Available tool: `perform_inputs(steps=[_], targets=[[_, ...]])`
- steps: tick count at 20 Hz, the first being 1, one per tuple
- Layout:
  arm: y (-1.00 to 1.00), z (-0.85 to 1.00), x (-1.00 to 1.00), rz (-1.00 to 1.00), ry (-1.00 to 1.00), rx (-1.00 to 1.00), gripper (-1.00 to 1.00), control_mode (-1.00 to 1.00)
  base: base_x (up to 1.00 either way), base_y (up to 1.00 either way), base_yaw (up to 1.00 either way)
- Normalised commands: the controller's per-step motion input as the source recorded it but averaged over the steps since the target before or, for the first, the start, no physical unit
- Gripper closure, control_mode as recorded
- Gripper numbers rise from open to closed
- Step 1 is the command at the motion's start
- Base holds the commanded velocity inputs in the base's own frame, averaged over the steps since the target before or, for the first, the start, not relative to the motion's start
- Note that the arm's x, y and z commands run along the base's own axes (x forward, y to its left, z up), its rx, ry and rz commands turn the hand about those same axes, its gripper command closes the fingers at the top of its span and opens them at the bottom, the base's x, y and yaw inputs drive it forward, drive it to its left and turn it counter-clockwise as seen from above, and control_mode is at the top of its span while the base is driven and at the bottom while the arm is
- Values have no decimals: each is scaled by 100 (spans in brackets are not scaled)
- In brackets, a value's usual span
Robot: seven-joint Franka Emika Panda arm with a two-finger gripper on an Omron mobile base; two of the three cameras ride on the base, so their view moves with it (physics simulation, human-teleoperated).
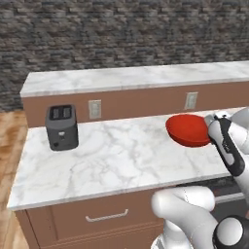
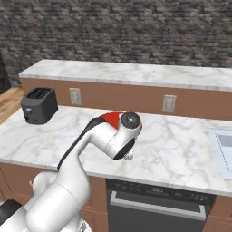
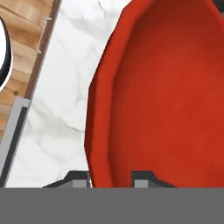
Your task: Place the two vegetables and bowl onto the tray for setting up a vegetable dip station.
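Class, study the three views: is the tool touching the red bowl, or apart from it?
Touching. In the hand view the tool straddles the red bowl, one finger either side of its rim.

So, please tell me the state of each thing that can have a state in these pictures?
red bowl: lifted off the counter, tilted, rim pinched by the gripper.
gripper: shut on the bowl's rim.
toaster: upright on the counter, slots empty.
drawer: closed.

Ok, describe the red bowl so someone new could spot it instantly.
Find the white marble counter below the brick wall. At its right end, away from the black toaster, the robot's jaws grip the rim of the red bowl. It is the one glossy red, round thing there.
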Motion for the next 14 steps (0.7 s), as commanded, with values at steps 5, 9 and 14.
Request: perform_inputs(steps=[5, 9, 14], targets=[[0, 0, 0, 0, 0, 0, 100, 100, -27, -100, 0], [0, 0, 0, 0, 0, 0, 100, 100, -11, -100, -4], [0, 0, 0, 0, 0, 0, 100, 100, -8, -100, -3]])
